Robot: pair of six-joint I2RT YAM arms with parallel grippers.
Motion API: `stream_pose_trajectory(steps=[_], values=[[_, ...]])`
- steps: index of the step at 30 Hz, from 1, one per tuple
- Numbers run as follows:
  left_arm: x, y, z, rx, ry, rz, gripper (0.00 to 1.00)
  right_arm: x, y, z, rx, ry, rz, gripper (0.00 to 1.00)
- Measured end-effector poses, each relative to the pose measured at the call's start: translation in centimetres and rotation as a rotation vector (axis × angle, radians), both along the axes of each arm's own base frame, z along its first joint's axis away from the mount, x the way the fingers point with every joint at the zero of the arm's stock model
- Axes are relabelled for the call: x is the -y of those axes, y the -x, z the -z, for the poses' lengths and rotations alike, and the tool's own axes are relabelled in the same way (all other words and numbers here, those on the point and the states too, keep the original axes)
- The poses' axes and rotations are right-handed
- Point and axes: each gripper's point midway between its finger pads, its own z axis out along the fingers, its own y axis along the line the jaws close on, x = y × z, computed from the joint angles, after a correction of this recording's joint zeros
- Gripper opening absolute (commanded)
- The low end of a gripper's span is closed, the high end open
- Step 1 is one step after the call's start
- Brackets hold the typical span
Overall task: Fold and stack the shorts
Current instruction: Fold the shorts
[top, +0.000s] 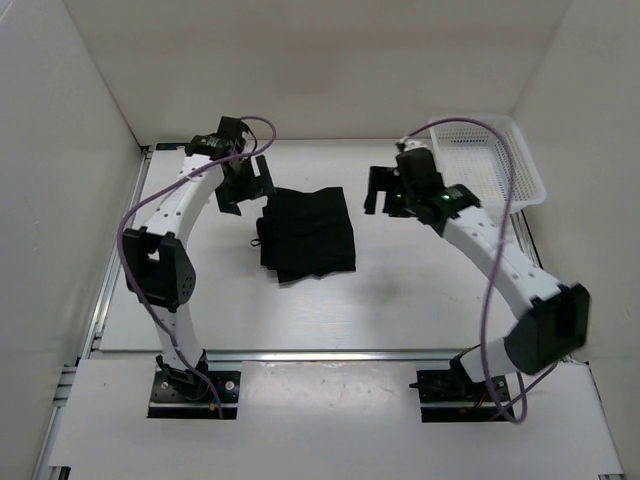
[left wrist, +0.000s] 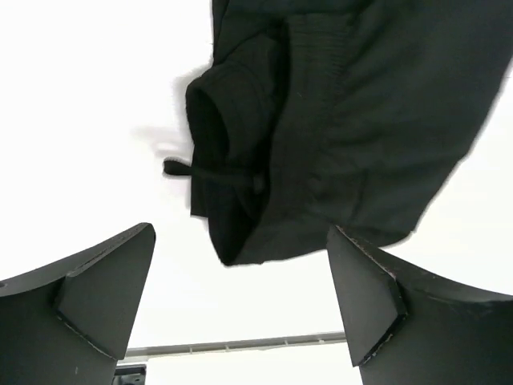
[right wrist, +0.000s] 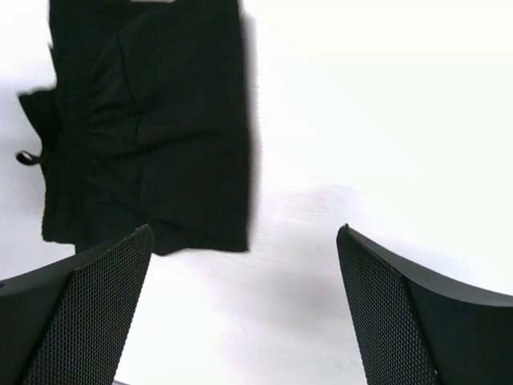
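White table (top: 400,300), white walls (top: 330,60), folded shorts (top: 308,235)

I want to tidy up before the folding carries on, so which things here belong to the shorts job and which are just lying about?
Part of the job:
black shorts, lying folded on the table
left gripper, open
right gripper, open

Just lying about:
white mesh basket, far right corner

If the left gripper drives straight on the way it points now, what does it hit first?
Most likely the folded black fabric shorts, at the waistband end by the drawstring loop. The open left gripper aims at that edge, though depth is unclear: it may touch the white table just short.
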Motion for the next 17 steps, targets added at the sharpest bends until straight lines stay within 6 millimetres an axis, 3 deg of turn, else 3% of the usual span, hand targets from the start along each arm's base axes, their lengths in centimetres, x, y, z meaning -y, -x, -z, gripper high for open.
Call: stream_pose_trajectory(steps=[2, 4, 10, 13, 17], values=[[-0.5, 0.5, -3.0, 0.075, -0.002, -0.004, 1.00, 2.6, 1.3, -2.9, 0.085, 0.008, 0.060, 0.99], [-1.0, 1.1, -5.9, 0.155, 0.005, -0.008, 1.00, 4.9, 2.5, -4.5, 0.137, 0.027, 0.117, 0.99], [-3.2, 6.2, -15.5, 0.472, 0.046, -0.039, 1.00, 12.4, 6.8, -5.0, 0.175, 0.144, 0.305, 0.99], [-4.5, 8.9, -18.2, 0.580, 0.051, -0.062, 1.00, 14.5, 8.6, -5.0, 0.176, 0.184, 0.359, 0.99], [-5.4, 10.6, -19.3, 0.641, 0.045, -0.084, 1.00, 15.9, 9.7, -5.3, 0.179, 0.205, 0.404, 0.99]])
